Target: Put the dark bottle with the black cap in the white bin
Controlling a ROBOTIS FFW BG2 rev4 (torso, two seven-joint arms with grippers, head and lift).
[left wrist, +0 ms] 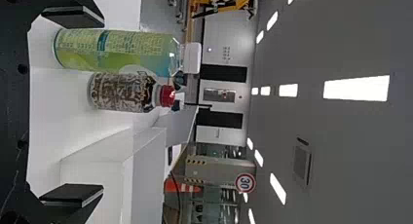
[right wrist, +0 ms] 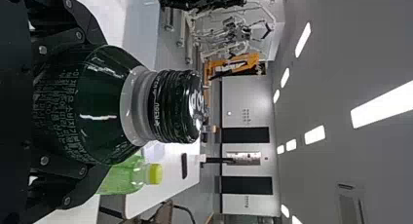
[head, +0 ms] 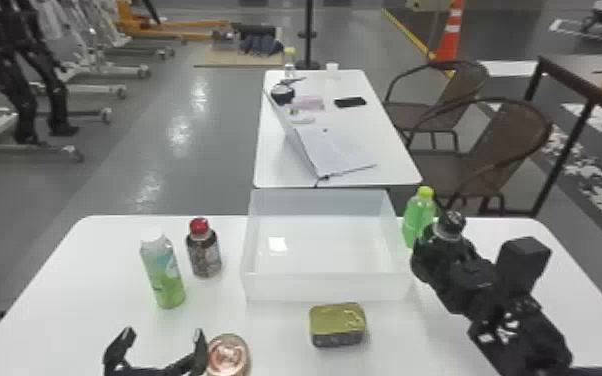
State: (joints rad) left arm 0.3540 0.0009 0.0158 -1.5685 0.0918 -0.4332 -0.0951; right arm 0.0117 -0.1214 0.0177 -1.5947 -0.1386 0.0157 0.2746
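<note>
Beside the white bin (head: 327, 287), right gripper (right wrist: 100, 104) grasps dark bottle (right wrist: 109, 119) below its cap (right wrist: 173, 107), presumably for upright lowering; left gripper (head: 164, 334) empty, fingers spread.

Insp. of worktop (head: 85, 310): white bin (head: 325, 288) at ctr. To its L, red-capped btl (head: 205, 256) and white-capped btl (head: 166, 277), both upright. To its R, green btl (head: 416, 220); near it, R gripper (head: 437, 250) holds dark btl (head: 450, 227). Near side: gold-topped tin (head: 337, 322); drink can (head: 228, 355) by L gripper (head: 164, 335), fingers apart.

White table (head: 80, 300) (round-cornered): bin (head: 327, 287), bottles (head: 205, 255), can (head: 227, 354), tin (head: 337, 324)
</note>
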